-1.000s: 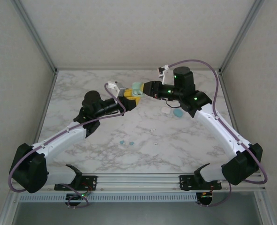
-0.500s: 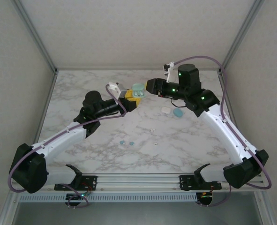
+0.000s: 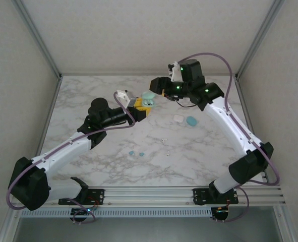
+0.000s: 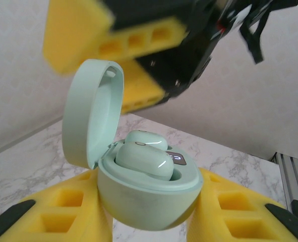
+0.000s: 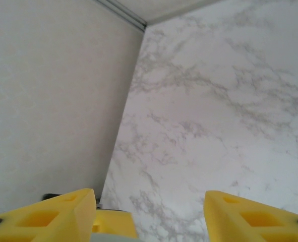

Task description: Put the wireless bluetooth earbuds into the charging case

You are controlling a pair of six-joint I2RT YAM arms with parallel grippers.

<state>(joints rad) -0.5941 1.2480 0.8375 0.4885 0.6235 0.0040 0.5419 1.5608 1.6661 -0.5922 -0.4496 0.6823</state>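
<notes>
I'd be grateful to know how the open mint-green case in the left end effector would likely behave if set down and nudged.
The case has a rounded, smooth bottom, so it would probably rock or slide rather than sit firm. Its raised lid likely shifts weight toward the hinge, so it may tip that way. The moulded shell looks rigid.

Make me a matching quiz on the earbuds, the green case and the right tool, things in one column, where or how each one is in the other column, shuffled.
Column one
1. pale green case
2. pale green earbuds
3. teal earbuds
4. right tool

Column two
A. lying loose on the table
B. open, holding nothing
C. gripped by the left tool, standing open
D. seated inside the case

Pairs: 1-C, 2-D, 3-A, 4-B
</notes>
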